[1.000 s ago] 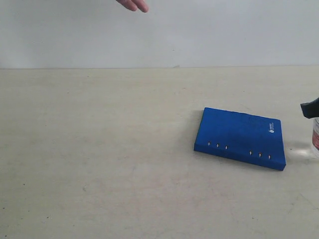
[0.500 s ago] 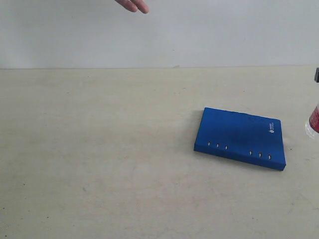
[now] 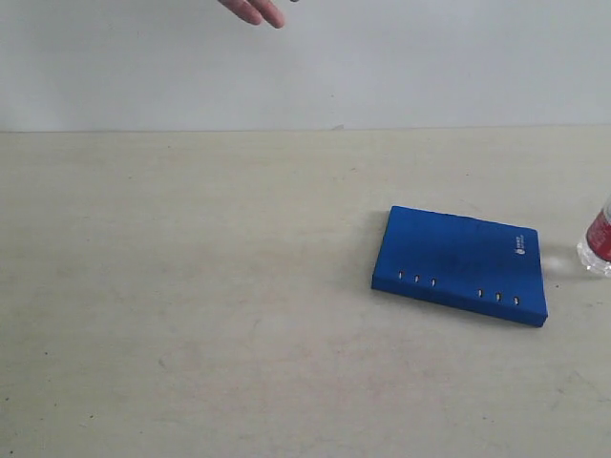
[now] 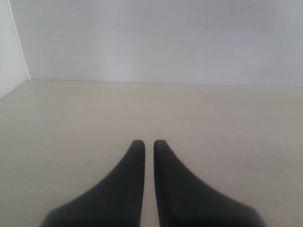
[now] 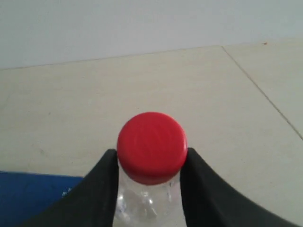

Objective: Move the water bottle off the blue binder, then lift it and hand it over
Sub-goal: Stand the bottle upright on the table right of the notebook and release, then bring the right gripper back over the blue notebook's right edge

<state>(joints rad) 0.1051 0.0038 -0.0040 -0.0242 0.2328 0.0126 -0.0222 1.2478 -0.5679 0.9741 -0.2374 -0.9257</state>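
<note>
Between the right gripper's [image 5: 150,152] fingers the water bottle [image 5: 151,142] is clamped below its cap; the exterior view shows just its base, off the blue binder [image 3: 460,264]; the left gripper [image 4: 145,143] stands narrow.

A pale beige bench [image 3: 191,343] with a matte, faintly stained and scuffed top fills the scene. Straight ahead of the left jaws it runs to a plain white back wall [image 4: 165,38]. That wall meets a white side panel [image 4: 12,47] in a corner, off to one side of those jaws. Ahead of the right jaws the same bench reaches the wall. A thin dark seam [image 5: 265,94] cuts diagonally across the bench top, beside and beyond those jaws. A small brown speck [image 5: 265,43] sits near the seam's far end.
</note>
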